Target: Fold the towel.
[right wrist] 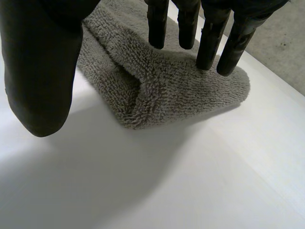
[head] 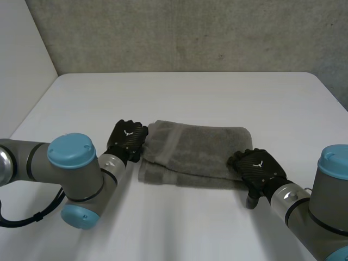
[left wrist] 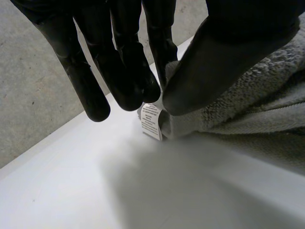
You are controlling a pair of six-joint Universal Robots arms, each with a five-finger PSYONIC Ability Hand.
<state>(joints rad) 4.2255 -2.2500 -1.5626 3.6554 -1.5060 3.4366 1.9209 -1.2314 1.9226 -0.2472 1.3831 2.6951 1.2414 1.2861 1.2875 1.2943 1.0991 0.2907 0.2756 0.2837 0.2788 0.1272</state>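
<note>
Grey towel (head: pixel 201 152) lies folded at mid-table (head: pixel 217 92), long side running across. Left hand (head: pixel 128 140) is at its left end: thumb and 1 straight finger pinch the corner, just beside a white label (left wrist: pixel 151 121). Right hand (head: pixel 256 167) is at the near right corner: straight fingers (right wrist: pixel 209 43) rest tips-down on the cloth, thumb spread wide and off it, gripping nothing.

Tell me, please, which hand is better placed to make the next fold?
Probably the left: the left hand pinches the towel at a corner between thumb and fingers, while the right hand only rests straight fingers on the other end.
</note>
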